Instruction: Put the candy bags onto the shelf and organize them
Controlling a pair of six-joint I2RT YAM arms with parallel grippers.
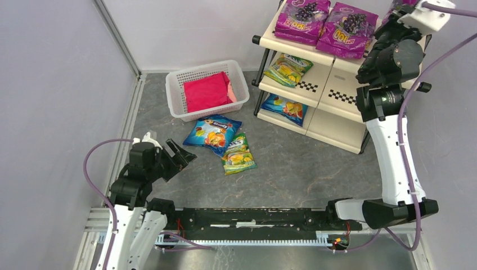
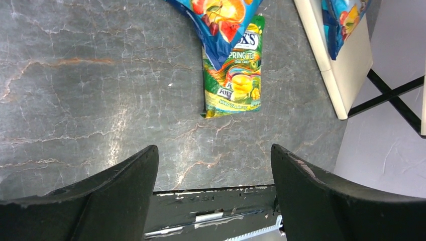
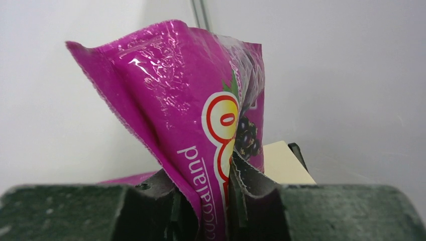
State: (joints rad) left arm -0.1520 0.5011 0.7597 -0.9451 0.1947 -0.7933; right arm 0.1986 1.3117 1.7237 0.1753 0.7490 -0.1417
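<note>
Magenta grape bag (image 3: pixel 201 125) tight between right fingers (image 3: pixel 253 186) near shelf (image 1: pixel 337 121) top; left fingers (image 2: pixel 115 196) wide apart, empty.

Colour key. You see a magenta-purple bag (image 3: pixel 201 115) with dark grape print; a blue bag (image 1: pixel 212 134) with orange fruit print; a green-yellow bag (image 1: pixel 239 154) with lemon print. The shelf (image 1: pixel 337 124) is cream, black-framed, with black-white checkered strips. The basket (image 1: pixel 173 98) is white lattice, the cloth (image 1: pixel 207 93) plain pink, and the table (image 1: pixel 298 169) veined grey.

High view from near side, left wrist downward sharing lemon bag (image 1: pixel 239 159) (image 2: pixel 232 75), right wrist close-up.
</note>
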